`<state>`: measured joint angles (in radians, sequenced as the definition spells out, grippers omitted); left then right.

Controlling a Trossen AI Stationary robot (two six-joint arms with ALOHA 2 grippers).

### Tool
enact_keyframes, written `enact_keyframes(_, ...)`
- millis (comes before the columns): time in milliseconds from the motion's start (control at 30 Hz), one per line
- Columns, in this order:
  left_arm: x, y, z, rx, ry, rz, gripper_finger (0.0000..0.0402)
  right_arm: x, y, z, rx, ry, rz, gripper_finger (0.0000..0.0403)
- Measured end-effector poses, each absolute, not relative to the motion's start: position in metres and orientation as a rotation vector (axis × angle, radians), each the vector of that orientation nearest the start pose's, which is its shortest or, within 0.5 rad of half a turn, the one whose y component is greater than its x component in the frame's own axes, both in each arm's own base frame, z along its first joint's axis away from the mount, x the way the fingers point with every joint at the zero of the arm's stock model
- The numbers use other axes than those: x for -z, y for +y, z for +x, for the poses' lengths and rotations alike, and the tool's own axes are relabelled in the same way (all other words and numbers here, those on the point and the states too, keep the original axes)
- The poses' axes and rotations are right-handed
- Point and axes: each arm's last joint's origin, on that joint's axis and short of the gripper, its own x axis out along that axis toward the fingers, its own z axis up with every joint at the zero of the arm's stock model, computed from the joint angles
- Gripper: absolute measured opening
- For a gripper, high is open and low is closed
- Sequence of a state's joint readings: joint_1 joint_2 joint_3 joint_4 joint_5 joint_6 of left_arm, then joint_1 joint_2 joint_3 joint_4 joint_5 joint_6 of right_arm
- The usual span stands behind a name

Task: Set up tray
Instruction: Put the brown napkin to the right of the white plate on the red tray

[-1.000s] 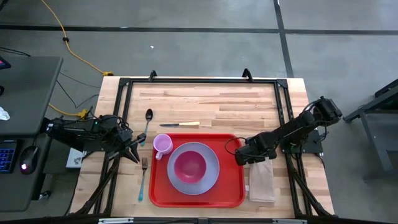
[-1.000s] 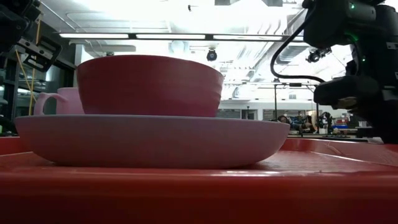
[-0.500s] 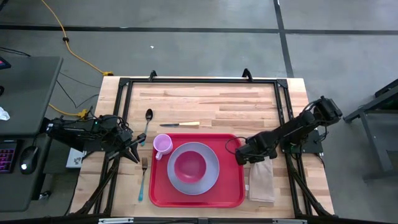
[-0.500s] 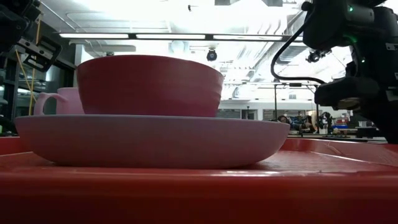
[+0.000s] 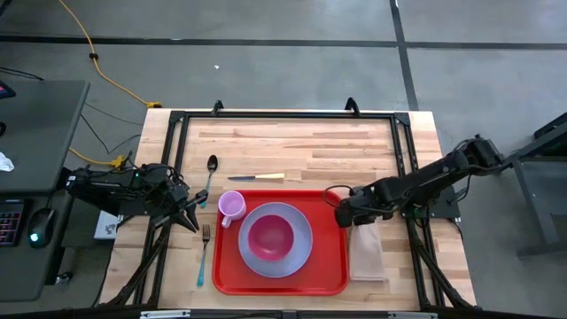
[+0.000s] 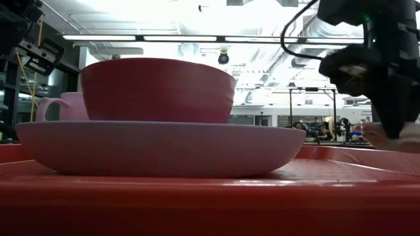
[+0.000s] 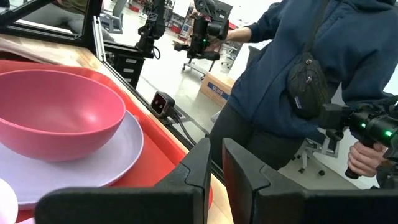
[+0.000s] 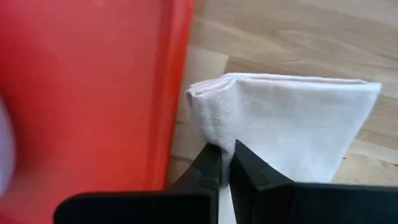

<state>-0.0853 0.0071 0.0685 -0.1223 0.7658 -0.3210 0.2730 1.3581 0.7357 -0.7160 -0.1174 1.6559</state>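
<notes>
The wooden bench (image 5: pixel 301 142) carries the red tray (image 5: pixel 335 266) at its near middle, lying flat. On the tray sits a lavender plate (image 5: pixel 301 259) with a pink bowl (image 5: pixel 270 237) in it, and a small pink mug (image 5: pixel 231 206) stands at the plate's far left corner. Just beside the tray's right rim lies the tan napkin (image 5: pixel 368 257), its near-tray end pinched up in a fold by the right hand (image 8: pixel 225 163), fingers clamped on the cloth. The left hand (image 5: pixel 197 211) waits at the tray's left, fingers slightly apart. A fork (image 5: pixel 204 252), spoon (image 5: pixel 211 170) and knife (image 5: pixel 255 177) lie on bare wood.
</notes>
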Motion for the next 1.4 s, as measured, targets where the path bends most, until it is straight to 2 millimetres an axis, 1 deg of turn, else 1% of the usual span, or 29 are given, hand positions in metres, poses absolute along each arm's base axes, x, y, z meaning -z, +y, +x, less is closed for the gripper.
enact_keyframes(300, -0.175, -0.027, 0.083, 0.835, 0.194, -0.32, 0.0074, -0.189, 0.054, 0.213, 0.633, 1.222, 1.24, 0.0)
enact_keyframes(533, -0.175, -0.027, 0.083, 0.836, 0.194, -0.32, 0.0074, -0.194, 0.043, 0.22, 0.445, 1.228, 1.197, 0.0)
enact_keyframes(800, -0.175, -0.027, 0.083, 0.836, 0.195, -0.32, 0.0074, -0.203, 0.033, 0.236, 0.248, 1.118, 1.249, 0.0)
enact_keyframes(900, -0.175, -0.027, 0.083, 0.836, 0.195, -0.32, 0.0074, -0.205, 0.032, 0.24, 0.23, 1.085, 1.29, 0.0)
enact_keyframes(1067, -0.175, -0.027, 0.083, 0.836, 0.195, -0.32, 0.0074, -0.206, 0.031, 0.241, 0.277, 1.074, 1.376, 0.0)
enact_keyframes(1233, -0.175, -0.027, 0.083, 0.836, 0.191, -0.312, 0.0074, -0.206, 0.031, 0.243, 0.296, 1.063, 1.427, 0.0)
enact_keyframes(1400, -0.175, -0.027, 0.083, 0.836, 0.19, -0.312, 0.0074, -0.199, 0.032, 0.251, 0.318, 1.056, 1.464, 0.0)
